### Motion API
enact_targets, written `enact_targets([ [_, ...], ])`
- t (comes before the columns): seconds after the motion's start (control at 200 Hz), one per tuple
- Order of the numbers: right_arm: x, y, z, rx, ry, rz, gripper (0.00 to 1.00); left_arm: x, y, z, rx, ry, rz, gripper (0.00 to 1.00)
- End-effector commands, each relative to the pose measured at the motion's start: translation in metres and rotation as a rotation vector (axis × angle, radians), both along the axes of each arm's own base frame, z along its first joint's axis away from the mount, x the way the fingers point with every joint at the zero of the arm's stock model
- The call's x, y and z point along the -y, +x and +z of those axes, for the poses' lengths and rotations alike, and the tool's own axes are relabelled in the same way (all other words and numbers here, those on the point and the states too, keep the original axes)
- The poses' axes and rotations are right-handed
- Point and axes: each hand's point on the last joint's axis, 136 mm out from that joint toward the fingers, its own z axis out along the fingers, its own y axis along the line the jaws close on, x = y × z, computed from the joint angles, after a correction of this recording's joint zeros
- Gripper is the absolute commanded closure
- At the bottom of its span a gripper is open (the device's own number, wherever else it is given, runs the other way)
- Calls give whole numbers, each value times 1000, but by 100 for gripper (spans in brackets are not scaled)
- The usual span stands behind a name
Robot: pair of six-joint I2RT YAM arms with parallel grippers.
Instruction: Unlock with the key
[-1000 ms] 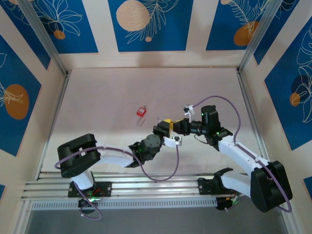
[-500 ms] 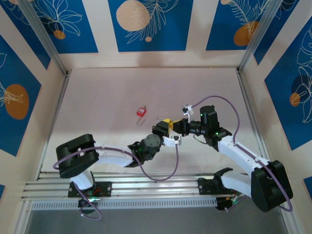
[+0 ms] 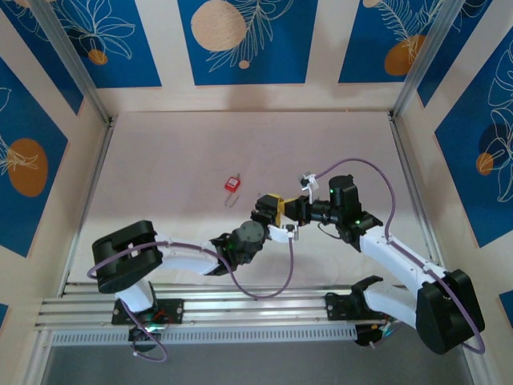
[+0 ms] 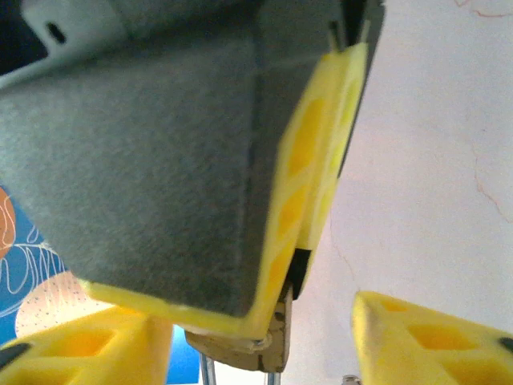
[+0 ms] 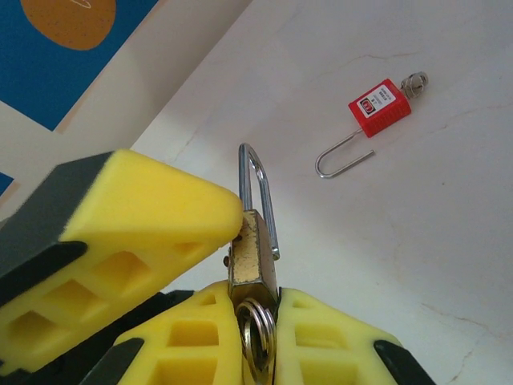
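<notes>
Left gripper (image 3: pixel 267 210) has been opened up since half a second ago. Its fingers (image 4: pixel 80 346) are now spread wide, where they'd been kept nearly together before. The right gripper (image 3: pixel 291 210) has been squeezed a touch tighter over the same stretch. Nothing else looks moved: the red padlock (image 3: pixel 232 184) is left lying on the table (image 3: pixel 160 152) in the same spot, shackle swung open, well apart at about 10 o'clock from the left gripper.

As for the lock and key, the brass padlock (image 5: pixel 252 257) is held up off the table right between the two grippers. In the left wrist view it's seen at 6 o'clock, between the spread fingers. From the right wrist view, one left finger (image 5: pixel 136 216) seems to be resting against the padlock's top corner at roughly 10 o'clock, just beside the shackle, which is pointed to 12 o'clock. The bottom end of the padlock is pinched between the right gripper's pads (image 5: pixel 321 345), pressed in from both sides, with the key ring (image 5: pixel 256 335) sandwiched there too. Whether a key is seated in the lock can't be made out.
</notes>
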Motion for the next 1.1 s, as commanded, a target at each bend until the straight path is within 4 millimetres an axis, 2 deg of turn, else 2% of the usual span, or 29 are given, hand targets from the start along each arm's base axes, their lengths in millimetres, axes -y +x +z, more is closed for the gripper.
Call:
enact_targets([
  [0.0,0,-1,4,25,7,-14,91,4,-8,22,16,-72,-37,34],
  [0.09,4,3,5,28,0,-42,92,-1,-8,26,13,-79,-27,27],
  [0.23,13,12,9,26,-1,-90,91,-22,-5,32,17,-79,23,26],
  [0.365,17,15,13,20,9,-103,91,-52,3,26,-10,-49,106,39],
  [0.455,18,15,14,4,21,-101,92,-77,14,30,-27,-66,185,48],
  [0.5,17,13,14,-3,29,-94,91,-88,18,36,-45,-108,212,49],
  [0.585,16,12,15,-19,45,-90,91,-99,24,35,-138,-133,228,52],
  [0.705,13,9,14,-56,66,-70,92,-96,27,30,-182,-145,209,58],
  [0.865,10,5,13,-79,80,-55,92,-76,30,10,-248,-53,171,57],
  [0.935,8,4,12,-81,74,-45,92,-68,31,12,-216,-41,147,53],
  [1.015,9,3,10,-81,59,-45,92,-57,29,18,-173,-40,98,41],
  [1.095,7,2,7,-85,44,-35,92,-50,28,17,-174,-8,69,39],
])
